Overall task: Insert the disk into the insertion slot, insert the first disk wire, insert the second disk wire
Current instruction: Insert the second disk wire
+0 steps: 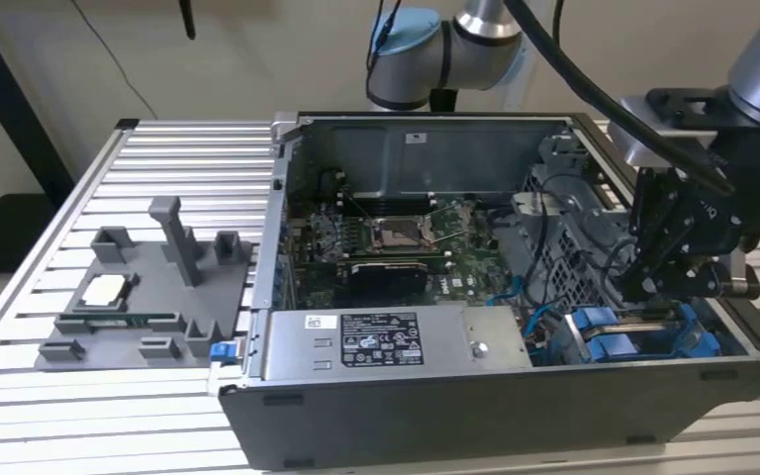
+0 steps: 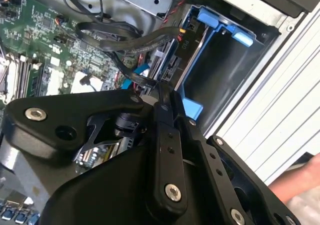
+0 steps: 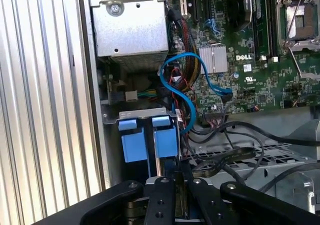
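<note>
Exterior view: gripper (image 1: 660, 285) low over the insertion slot (image 1: 644, 341), beside the blue cable (image 3: 187, 92); jaws' state impossible to tell

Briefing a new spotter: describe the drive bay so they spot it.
Find the open computer case. At its near corner on the exterior view's right, beside the labelled power-supply box, sits the insertion slot, below the gripper. Bright blue plastic tabs mark it out.

A pale beige wall (image 1: 261, 49) stands behind a bench of ribbed silver aluminium slats (image 1: 155, 158). A thin dark cable (image 1: 103, 49) hangs down that wall, and a black upright post (image 1: 11, 99) rises at the exterior view's left. Light is even and soft.
</note>
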Robot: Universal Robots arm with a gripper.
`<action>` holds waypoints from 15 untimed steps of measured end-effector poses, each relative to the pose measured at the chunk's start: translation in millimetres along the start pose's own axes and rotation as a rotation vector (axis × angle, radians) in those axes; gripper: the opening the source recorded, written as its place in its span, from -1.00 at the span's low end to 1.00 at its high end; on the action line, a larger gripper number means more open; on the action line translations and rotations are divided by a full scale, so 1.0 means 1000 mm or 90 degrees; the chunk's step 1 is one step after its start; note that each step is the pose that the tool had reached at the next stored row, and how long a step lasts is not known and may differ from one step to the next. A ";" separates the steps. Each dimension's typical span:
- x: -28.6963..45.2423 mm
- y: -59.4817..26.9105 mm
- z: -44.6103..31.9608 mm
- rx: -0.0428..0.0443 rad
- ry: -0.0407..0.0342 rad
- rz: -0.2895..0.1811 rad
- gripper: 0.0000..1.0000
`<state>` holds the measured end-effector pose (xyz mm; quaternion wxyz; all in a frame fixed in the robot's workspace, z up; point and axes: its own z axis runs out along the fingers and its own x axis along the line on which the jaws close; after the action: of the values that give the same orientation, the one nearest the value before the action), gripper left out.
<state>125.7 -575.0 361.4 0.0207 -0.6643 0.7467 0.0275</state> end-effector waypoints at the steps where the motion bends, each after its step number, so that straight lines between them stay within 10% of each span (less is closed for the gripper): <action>1: 0.0000 0.0000 0.0002 0.0003 0.0000 0.000 -0.68; 15: -0.0009 0.0001 0.0018 0.0037 0.0005 0.000 -0.68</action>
<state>125.7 -574.0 359.7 0.0224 -0.6645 0.7466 0.0251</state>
